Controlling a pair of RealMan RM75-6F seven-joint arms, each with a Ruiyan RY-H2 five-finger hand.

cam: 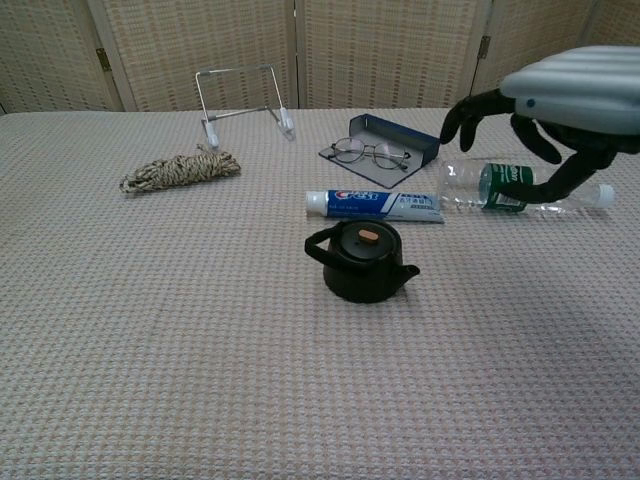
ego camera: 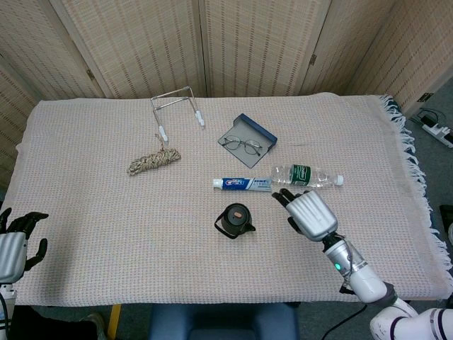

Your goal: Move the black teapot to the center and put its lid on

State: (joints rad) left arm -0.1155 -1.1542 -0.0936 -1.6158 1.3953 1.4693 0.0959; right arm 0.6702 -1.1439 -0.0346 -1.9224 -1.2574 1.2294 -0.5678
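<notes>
The black teapot (ego camera: 234, 220) (cam: 361, 262) stands near the middle of the table, its lid (cam: 367, 238) with a brown knob seated on top. Its handle points left and its spout right in the chest view. My right hand (ego camera: 309, 213) (cam: 552, 113) hovers to the right of the pot, clear of it, fingers spread and curved downward with nothing in them. My left hand (ego camera: 15, 239) hangs off the table's front left corner, fingers apart and empty; the chest view does not show it.
A toothpaste tube (ego camera: 242, 184) and a plastic water bottle (ego camera: 308, 176) lie just behind the pot. Further back are glasses on a blue case (ego camera: 245, 140), a coil of rope (ego camera: 153, 161) and a wire stand (ego camera: 177, 109). The woven cloth (ego camera: 106, 234) covers the table.
</notes>
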